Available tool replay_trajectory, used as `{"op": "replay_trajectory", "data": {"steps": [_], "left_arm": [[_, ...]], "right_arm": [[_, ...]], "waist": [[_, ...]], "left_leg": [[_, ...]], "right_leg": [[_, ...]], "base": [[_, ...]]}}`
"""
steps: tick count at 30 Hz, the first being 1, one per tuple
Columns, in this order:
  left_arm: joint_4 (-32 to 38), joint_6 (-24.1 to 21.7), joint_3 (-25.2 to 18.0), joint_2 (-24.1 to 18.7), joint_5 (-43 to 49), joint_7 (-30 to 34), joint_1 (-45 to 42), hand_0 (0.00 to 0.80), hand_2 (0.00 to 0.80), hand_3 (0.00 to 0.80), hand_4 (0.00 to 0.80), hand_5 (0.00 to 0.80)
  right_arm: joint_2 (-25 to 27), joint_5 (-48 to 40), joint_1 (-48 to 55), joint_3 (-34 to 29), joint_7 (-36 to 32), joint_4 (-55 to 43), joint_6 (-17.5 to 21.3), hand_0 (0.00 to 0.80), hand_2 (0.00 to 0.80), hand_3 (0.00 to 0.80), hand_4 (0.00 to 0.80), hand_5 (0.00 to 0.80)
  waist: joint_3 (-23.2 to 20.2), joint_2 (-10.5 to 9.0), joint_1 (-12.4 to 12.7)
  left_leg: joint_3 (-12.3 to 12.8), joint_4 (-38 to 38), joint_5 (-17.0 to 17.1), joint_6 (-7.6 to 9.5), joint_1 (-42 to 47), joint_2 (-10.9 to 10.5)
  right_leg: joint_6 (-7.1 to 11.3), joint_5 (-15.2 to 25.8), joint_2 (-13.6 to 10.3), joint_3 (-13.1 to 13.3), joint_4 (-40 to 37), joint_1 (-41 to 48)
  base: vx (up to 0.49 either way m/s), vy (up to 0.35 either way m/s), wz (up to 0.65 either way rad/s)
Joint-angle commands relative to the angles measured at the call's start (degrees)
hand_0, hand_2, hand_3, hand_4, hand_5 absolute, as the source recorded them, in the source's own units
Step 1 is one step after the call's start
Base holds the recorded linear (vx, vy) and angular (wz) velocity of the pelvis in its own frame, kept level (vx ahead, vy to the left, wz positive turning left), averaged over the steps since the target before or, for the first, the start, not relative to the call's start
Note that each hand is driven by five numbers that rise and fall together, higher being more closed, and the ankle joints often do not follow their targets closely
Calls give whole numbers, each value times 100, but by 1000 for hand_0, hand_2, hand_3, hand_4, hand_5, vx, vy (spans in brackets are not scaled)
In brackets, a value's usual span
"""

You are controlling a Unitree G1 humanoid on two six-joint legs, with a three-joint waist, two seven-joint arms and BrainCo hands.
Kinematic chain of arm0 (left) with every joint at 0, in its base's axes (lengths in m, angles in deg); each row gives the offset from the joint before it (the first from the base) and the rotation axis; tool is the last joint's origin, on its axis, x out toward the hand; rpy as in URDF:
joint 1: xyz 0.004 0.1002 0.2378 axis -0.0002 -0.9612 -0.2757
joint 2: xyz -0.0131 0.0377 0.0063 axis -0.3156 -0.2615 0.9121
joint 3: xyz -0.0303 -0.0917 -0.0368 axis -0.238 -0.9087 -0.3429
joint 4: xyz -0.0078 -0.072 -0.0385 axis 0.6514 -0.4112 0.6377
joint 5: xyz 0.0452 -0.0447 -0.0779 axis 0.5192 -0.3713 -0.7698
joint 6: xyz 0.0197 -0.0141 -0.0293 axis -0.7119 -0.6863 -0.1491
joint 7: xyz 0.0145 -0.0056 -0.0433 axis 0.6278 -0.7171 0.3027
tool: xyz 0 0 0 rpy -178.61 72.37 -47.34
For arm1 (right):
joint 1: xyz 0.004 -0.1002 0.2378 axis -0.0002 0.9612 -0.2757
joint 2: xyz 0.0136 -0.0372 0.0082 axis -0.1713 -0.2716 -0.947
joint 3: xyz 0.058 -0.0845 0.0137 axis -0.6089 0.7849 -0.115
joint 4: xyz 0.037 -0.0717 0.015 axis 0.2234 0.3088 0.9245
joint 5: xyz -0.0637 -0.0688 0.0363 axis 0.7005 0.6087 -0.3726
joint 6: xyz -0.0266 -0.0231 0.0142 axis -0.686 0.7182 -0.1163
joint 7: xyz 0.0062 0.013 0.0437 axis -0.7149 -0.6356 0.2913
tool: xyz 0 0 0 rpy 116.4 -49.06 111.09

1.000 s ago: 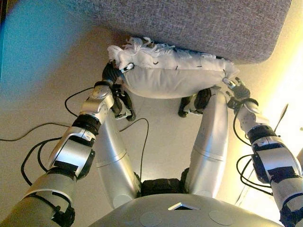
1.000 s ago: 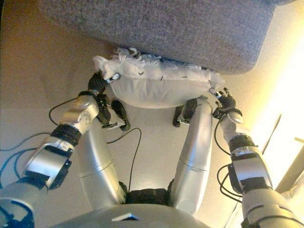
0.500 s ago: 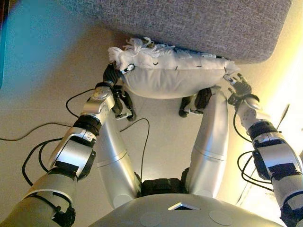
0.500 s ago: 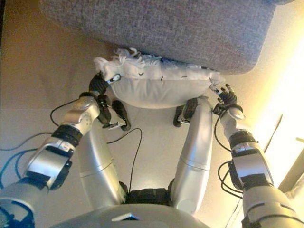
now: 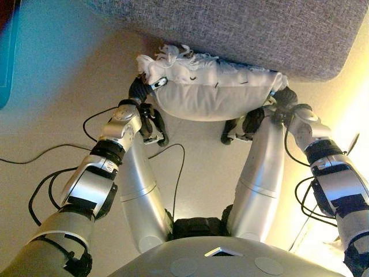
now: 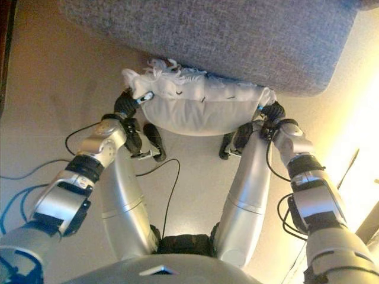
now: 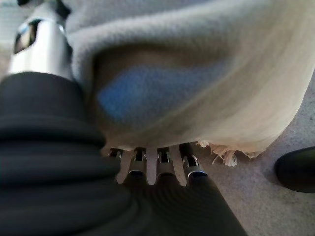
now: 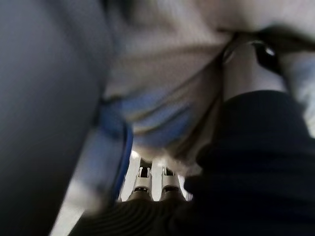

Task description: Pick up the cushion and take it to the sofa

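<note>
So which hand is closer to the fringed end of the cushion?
Left. The left hand is open around the cushion just below its fringed end; the right hand is at the opposite, plain end, beside the sofa.

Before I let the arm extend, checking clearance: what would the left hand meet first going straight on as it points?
Probably the white cushion already against the left hand; beyond it, the grey sofa. Depth is unclear.

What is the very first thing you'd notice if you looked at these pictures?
The big white cushion in the middle, with a frayed, tufty edge at its left end, resting between the two arms. The left robot hand is at its left end and the right robot hand at its right end. Just beyond the cushion, a wide grey sofa fills the top of the head views.
</note>
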Motion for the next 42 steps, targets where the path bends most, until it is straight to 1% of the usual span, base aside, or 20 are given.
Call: {"op": "replay_trajectory", "data": {"steps": [1,2,6,13,15,16,19,22,25,26,27,28,29,32,33,35,36,38,39,42], "left_arm": [[269,-230,219,201,-92,262,-213,800,800,800,800,800],[318,-238,233,197,-80,280,-213,800,800,800,800,800],[377,-287,292,216,-85,220,-150,800,800,800,800,800],[392,-391,261,215,-138,211,-13,800,800,800,800,800],[459,-436,231,213,-159,218,-19,800,800,800,800,800],[518,-467,214,197,-166,220,-12,800,800,800,800,800],[630,-532,186,183,-58,152,-17,800,800,800,800,800],[705,-683,131,208,30,93,-100,800,800,800,800,800],[787,-991,25,304,66,15,-268,800,800,800,800,800],[798,-1024,13,311,64,11,-286,800,800,800,800,800],[902,-1184,-53,357,103,-12,-418,800,800,800,800,800],[926,-1211,-62,363,118,-17,-445,800,800,800,800,800],[1065,-1307,-117,382,182,-26,-541,800,800,800,800,800],[1265,-1431,-186,393,190,-18,-709,800,800,800,800,800],[1359,-1454,-237,394,171,12,-802,800,800,800,800,800],[1489,-1469,-302,380,98,99,-951,800,800,800,800,800],[1579,-1399,-365,363,60,189,-1045,800,800,800,800,800],[1686,-1309,-419,332,69,267,-1161,800,800,800,800,800],[1748,-1234,-443,316,73,306,-1216,800,800,800,800,800],[1881,-1137,-458,325,83,347,-1312,800,800,800,800,800]], "right_arm": [[-347,175,-647,329,-458,-418,34,445,445,445,445,445],[-364,175,-653,350,-420,-419,-10,800,800,800,800,800],[-441,108,-672,366,-308,-363,19,800,800,800,800,800],[-509,8,-687,287,-329,-379,224,800,800,800,800,800],[-499,-57,-650,247,-247,-451,367,800,800,800,800,800],[-499,-171,-614,213,-137,-518,526,800,800,800,800,800],[-548,-391,-494,90,38,-733,767,800,800,800,800,800],[-660,-447,-274,-2,129,-1012,1037,800,800,800,800,800],[-771,-391,52,-66,139,-1325,1403,800,800,800,800,800],[-779,-382,81,-68,144,-1361,1431,800,800,800,800,800],[-826,-305,264,-94,169,-1556,1597,800,800,800,800,800],[-832,-299,300,-99,170,-1587,1630,800,800,800,800,800],[-882,-249,448,-145,179,-1760,1792,800,800,800,800,800],[-961,-149,671,-220,143,-2102,1958,800,800,800,800,800],[-997,-62,831,-254,154,-2293,1971,800,800,800,800,800],[-1001,120,1104,-314,167,-2506,1919,800,800,800,800,800],[-977,202,1282,-357,147,-2611,1853,800,800,800,800,800],[-958,197,1488,-406,74,-2712,1804,800,800,800,800,800],[-963,139,1594,-459,26,-2794,1751,800,800,800,800,800],[-1007,85,1812,-551,55,-3049,1746,800,800,800,800,800]], "waist": [[-14,178,129],[-13,182,132],[-13,183,133],[-13,165,114],[-13,156,105],[-13,150,96],[-15,123,66],[-58,85,26],[-174,49,-21],[-181,45,-23],[-237,35,-39],[-245,32,-41],[-312,26,-49],[-404,6,-64],[-450,-3,-66],[-504,-26,-69],[-562,-35,-56],[-629,-59,-47],[-699,-83,-44],[-849,-120,-41]], "left_leg": [[-653,-437,73,-806,47,86],[-660,-424,68,-811,40,86],[-667,-421,65,-809,26,75],[-648,-500,76,-811,37,74],[-644,-527,77,-811,54,79],[-630,-596,82,-812,92,72],[-585,-891,140,-826,290,76],[-518,-1332,299,-861,586,106],[-406,-2019,559,-879,1028,158],[-395,-2089,590,-882,1078,162],[-333,-2505,777,-906,1355,193],[-323,-2586,816,-911,1411,195],[-271,-3048,1018,-936,1688,204],[-159,-3844,1377,-935,2250,196],[-122,-4181,1512,-924,2529,176],[-83,-4572,1647,-898,2920,132],[-66,-4894,1734,-882,3212,90],[-39,-5235,1823,-862,3564,35],[-8,-5513,2063,-807,3698,-28],[22,-5939,2178,-768,4086,-132]], "right_leg": [[501,654,-348,461,-818,256],[499,645,-342,471,-794,244],[490,629,-322,458,-785,234],[485,629,-285,406,-877,267],[483,632,-277,396,-911,287],[484,638,-268,360,-989,333],[494,692,-235,228,-1309,549],[510,837,-138,98,-1770,878],[539,1056,24,7,-2340,1321],[540,1081,40,0,-2396,1371],[566,1212,123,-31,-2709,1646],[570,1244,133,-38,-2777,1703],[594,1393,171,-73,-3167,1986],[628,1662,208,-145,-3885,2544],[634,1742,220,-178,-4168,2803],[647,1829,244,-201,-4548,3172],[664,1867,249,-222,-4853,3448],[687,1936,260,-242,-5230,3790],[670,2170,242,-283,-5551,3946],[709,2313,227,-369,-6033,4365]], "base": [[0,0,0],[3,-6,3],[-1,-1,2],[0,0,0],[-20,2,0],[-40,1,-1],[-56,-2,-3],[-28,-3,-1],[-15,13,-8],[-21,23,-12],[-16,20,-8],[-17,28,-13],[-4,17,-12],[11,17,-9],[43,14,-6],[84,5,-4],[98,8,-1],[109,-18,-2],[100,-51,-1],[86,-50,6]]}}
